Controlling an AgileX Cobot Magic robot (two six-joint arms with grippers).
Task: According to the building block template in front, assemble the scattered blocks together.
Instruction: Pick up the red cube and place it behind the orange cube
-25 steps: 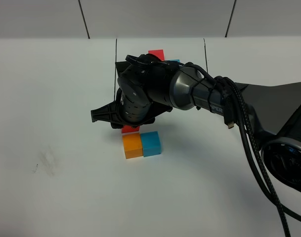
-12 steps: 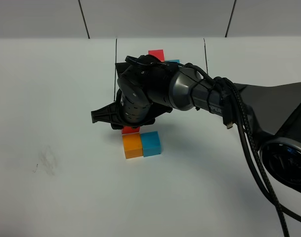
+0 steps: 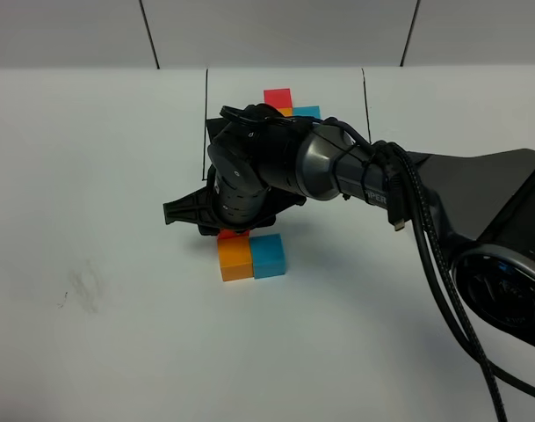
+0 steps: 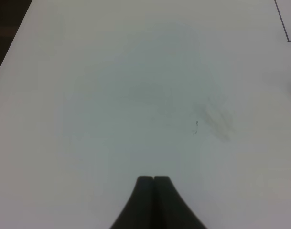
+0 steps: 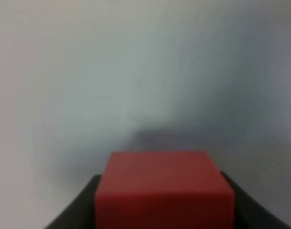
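Change: red cube [image 5: 163,188], clamped in right gripper [image 3: 225,230], has been lowered against orange cube [image 3: 234,260] beside blue cube [image 3: 268,255] | template [image 3: 278,98] behind | placement nearly matched | left gripper [image 4: 154,180] closed, empty

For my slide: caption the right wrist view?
Right end effector clamps the red block above the white table.

On the table [image 3: 91,176], two blocks [image 3: 251,258] sat side by side, touching, near the middle. A third block [image 3: 232,235] lay just behind the left one. The building block template [image 3: 285,101] stood farther back, between two drawn lines.
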